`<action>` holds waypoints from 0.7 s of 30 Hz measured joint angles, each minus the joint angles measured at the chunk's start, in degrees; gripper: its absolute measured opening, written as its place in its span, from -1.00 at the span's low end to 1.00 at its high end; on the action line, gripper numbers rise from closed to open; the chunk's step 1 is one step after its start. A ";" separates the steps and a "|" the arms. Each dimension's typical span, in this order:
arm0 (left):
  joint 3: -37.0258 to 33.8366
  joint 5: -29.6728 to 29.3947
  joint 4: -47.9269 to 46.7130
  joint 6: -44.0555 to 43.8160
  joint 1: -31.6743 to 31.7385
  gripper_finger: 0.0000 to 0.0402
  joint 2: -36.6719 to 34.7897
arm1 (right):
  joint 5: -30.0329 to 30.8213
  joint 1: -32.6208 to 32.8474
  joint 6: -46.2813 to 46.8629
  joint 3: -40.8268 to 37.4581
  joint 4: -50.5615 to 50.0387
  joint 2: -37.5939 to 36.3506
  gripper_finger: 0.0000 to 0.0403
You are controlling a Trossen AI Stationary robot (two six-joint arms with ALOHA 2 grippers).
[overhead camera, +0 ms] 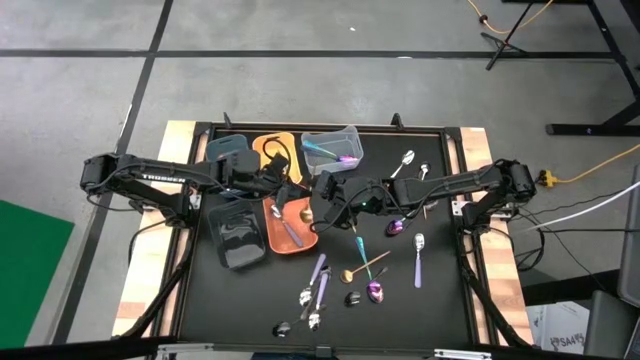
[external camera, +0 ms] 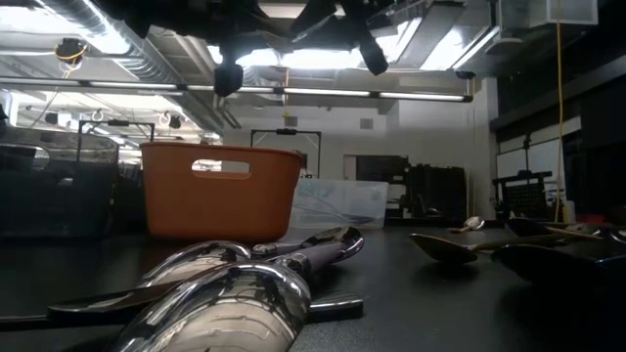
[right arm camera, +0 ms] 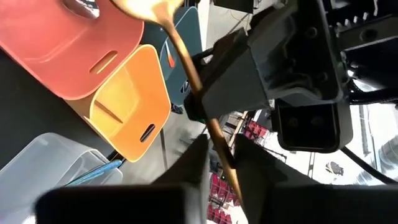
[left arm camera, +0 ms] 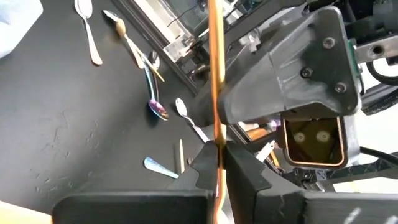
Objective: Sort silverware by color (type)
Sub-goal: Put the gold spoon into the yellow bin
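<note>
Slender gold spoon (right arm camera: 163,18), apparently glossy.

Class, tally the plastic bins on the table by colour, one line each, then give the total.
Teal bin: 1
Orange bin: 1
Clear bin: 1
Black bin: 1
Salmon-red bin: 1
Total: 5

You see a black table top (overhead camera: 450,290) carrying plastic bins (overhead camera: 285,225) in red, orange, clear and dark, plus loose silverware (overhead camera: 418,260) scattered toward its front and right
</note>
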 joint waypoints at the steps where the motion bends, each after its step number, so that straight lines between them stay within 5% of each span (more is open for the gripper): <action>1: 0.00 -0.27 0.03 0.01 0.00 -0.94 0.00 | -0.01 0.00 0.00 0.00 -0.06 0.02 -0.59; 13: 0.02 -5.69 -5.91 3.17 3.46 -0.94 -0.09 | 5.88 0.07 3.87 -0.04 -0.49 0.07 -0.37; 21: 0.02 -13.35 -14.92 10.08 10.84 -0.94 -0.09 | 17.09 -0.15 12.23 -0.04 -3.58 0.07 -0.36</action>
